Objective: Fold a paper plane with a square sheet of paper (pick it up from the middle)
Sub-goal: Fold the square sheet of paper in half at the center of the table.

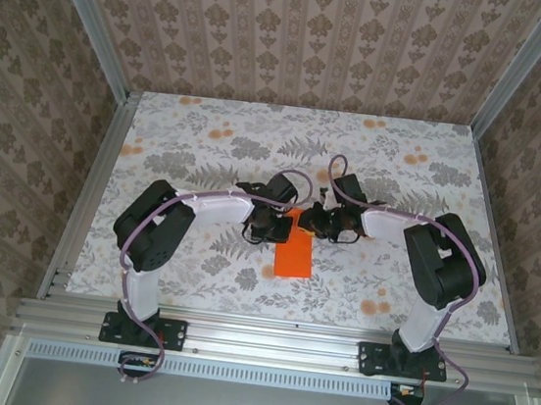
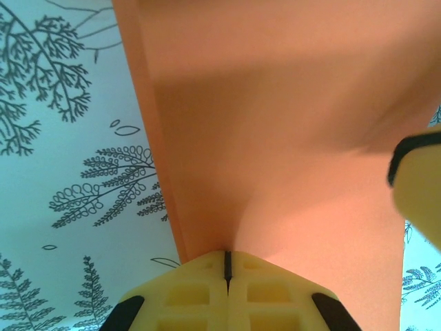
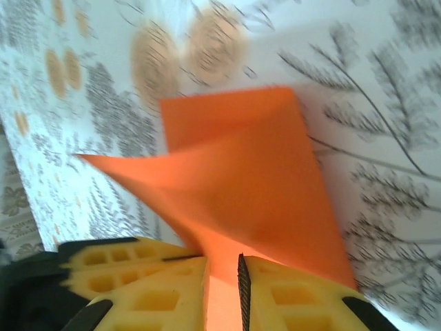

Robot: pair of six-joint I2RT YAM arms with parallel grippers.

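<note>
Paper: thin bright orange square sheet of paper (image 1: 293,258), partly folded, mid-table on the floral tabletop (image 1: 191,124).
Left gripper (image 2: 227,265): pressed together, pinching the sheet.
Right gripper (image 3: 224,269): partly open around the sheet's other side.
Advice: match the edges before creasing.

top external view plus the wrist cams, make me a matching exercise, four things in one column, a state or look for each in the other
1 left end effector
2 right end effector
3 orange paper
4 table

a fern and flower print
b fingers pressed together on the paper
c small gap between fingers, paper in it
d part raised, held by the left arm

Pairs: 1-b, 2-c, 3-d, 4-a
</note>
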